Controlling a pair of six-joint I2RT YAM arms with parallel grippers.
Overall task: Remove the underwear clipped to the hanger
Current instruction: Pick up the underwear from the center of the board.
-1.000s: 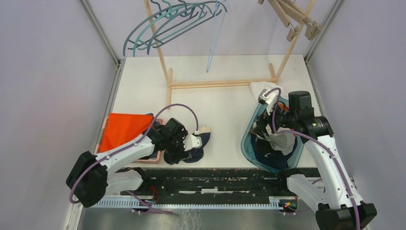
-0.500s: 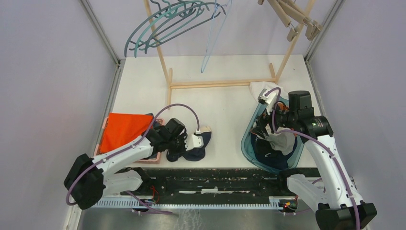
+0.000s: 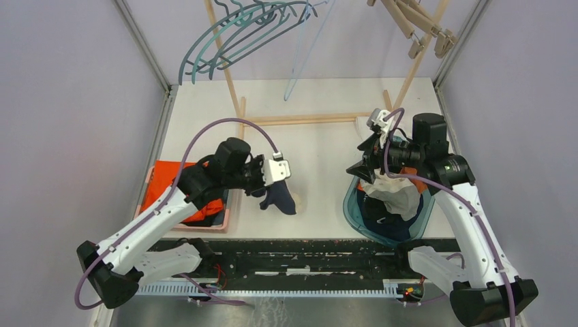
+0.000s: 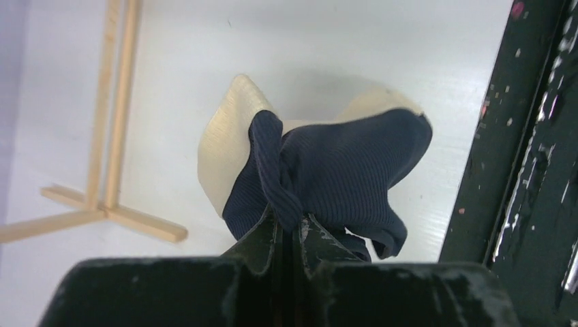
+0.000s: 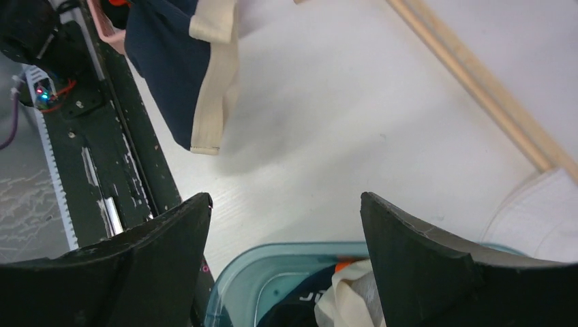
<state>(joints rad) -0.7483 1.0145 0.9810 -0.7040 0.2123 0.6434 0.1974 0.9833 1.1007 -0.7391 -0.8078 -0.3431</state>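
Observation:
A navy underwear piece point(image 4: 341, 170) with a cream waistband point(image 4: 221, 143) hangs bunched from my left gripper point(image 4: 290, 226), which is shut on a fold of it. In the top view the garment point(image 3: 281, 199) dangles above the table's middle under that gripper point(image 3: 264, 189). My right gripper point(image 5: 286, 204) stands wide open over the left rim of the teal bin point(image 5: 266, 262), holding nothing. The bin point(image 3: 351, 204) holds more underwear point(image 3: 395, 197) in cream, navy and orange. Teal hangers point(image 3: 238, 30) and a wooden peg hanger point(image 3: 422, 27) hang bare at the back.
A pink tray point(image 3: 228, 216) with a folded orange cloth point(image 3: 174, 184) sits at the left under my left arm. The wooden rack's base point(image 3: 307, 119) crosses the back of the table. A white cloth point(image 3: 368, 124) lies behind the bin. A black rail point(image 3: 307, 248) runs along the near edge.
My left gripper shut on the navy underwear and lifted it off the table, moving back and up. My right gripper rose slightly over the bin and stayed open.

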